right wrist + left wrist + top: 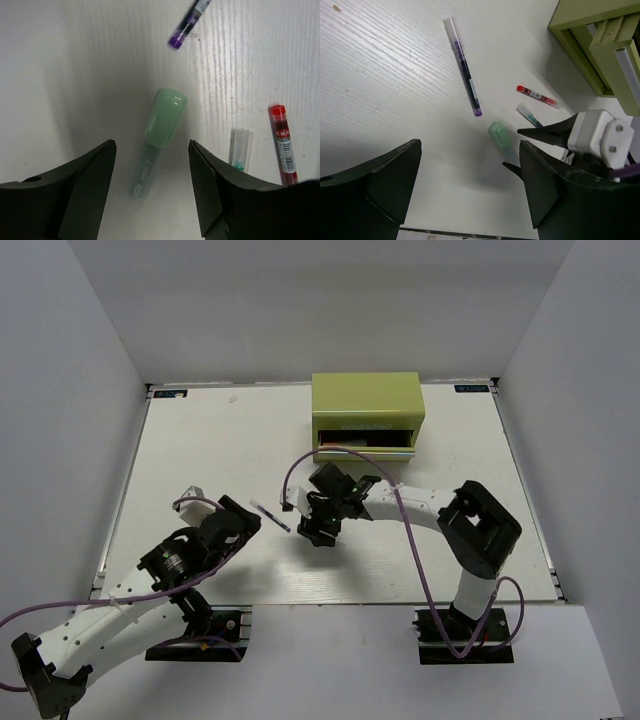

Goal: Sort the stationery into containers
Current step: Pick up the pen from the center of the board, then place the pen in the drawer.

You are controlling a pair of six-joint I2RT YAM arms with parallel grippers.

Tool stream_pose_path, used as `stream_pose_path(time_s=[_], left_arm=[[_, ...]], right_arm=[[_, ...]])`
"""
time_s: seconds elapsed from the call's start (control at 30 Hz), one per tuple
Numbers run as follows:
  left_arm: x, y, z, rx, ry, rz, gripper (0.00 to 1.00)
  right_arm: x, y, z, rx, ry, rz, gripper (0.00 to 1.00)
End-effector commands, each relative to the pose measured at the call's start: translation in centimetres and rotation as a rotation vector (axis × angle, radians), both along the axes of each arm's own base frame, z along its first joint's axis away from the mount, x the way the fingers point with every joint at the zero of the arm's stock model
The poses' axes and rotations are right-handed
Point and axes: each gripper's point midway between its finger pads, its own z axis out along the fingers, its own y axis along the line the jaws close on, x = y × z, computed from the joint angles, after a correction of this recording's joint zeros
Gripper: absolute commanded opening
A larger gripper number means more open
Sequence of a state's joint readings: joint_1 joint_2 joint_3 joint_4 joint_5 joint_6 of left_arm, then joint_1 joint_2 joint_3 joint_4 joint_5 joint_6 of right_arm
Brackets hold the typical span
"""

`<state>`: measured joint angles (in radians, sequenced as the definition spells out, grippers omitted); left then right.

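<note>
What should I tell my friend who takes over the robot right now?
Pincers: the left pincer is open and empty, above the table near the purple pen. The right pincer is open, one finger on each side of the green-capped marker, not gripping it.
Things: the purple pen, the marker, a red pen and a clear green-tipped pen lie loose on the table in front of the green chest.
Done: a drawer is pulled open; its contents cannot be made out.
Left: four pieces to sort. The marker looks like the next pick.
</note>
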<state>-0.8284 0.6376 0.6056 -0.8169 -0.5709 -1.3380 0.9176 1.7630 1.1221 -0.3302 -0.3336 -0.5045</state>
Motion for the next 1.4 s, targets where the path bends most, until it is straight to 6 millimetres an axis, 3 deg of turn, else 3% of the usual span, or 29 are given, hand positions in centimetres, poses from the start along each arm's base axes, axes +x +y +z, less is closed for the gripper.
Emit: stream_pose_path(time_s=[0.0, 0.2, 0.43, 0.53, 0.63, 0.77, 0.83, 0.9, 0.93, 1.07, 1.2, 1.37], left_arm=[[-0.4, 0.5, -0.5, -0.001, 0.026, 0.028, 0.89], [-1.4, 1.1, -2.4, 0.0, 0.063, 0.029, 0.89], [-1.7, 1.0, -3.6, -0.026, 0.067, 0.022, 0.89], [-1.5, 0.8, -3.6, -0.035, 0.059, 0.021, 0.89], [-1.3, 0.3, -4.2, -0.004, 0.065, -0.013, 0.89], [-0.4, -2.0, -4.0, 0.017, 0.029, -0.138, 0.89], [0.0, -2.9, -4.0, 0.05, 0.012, -0.205, 0.89], [0.3, -3.9, -4.4, 0.072, 0.013, -0.258, 0.9], [0.6, -4.1, -4.1, 0.079, 0.008, -0.266, 0.9], [0.7, -4.8, -4.6, 0.115, 0.035, -0.308, 0.91], [1.0, -5.3, -4.1, 0.105, 0.022, -0.32, 0.91], [1.0, -5.3, -4.0, 0.094, 0.007, -0.319, 0.91]], right_arm=[[1.2, 1.1, -0.5, -0.006, -0.055, -0.101, 0.66], [1.5, -0.2, -2.9, -0.058, -0.082, -0.164, 0.56], [1.2, -1.7, -3.9, -0.075, -0.12, -0.171, 0.41], [1.0, -1.9, -3.6, -0.063, -0.114, -0.165, 0.28], [1.9, -2.0, -1.4, -0.017, -0.162, -0.167, 0.15], [5.2, -0.7, 6.9, 0.157, -0.336, -0.176, 0.09], [6.7, -1.3, 9.3, 0.184, -0.381, -0.193, 0.08], [9.0, -1.6, 13.7, 0.243, -0.482, -0.203, 0.08], [9.2, -1.5, 14.3, 0.256, -0.505, -0.197, 0.08], [13.6, -3.8, 17.9, 0.262, -0.643, -0.265, 0.08], [16.9, -5.9, 19.4, 0.24, -0.728, -0.323, 0.06], [20.1, -8.3, 19.2, 0.181, -0.814, -0.343, 0.06]])
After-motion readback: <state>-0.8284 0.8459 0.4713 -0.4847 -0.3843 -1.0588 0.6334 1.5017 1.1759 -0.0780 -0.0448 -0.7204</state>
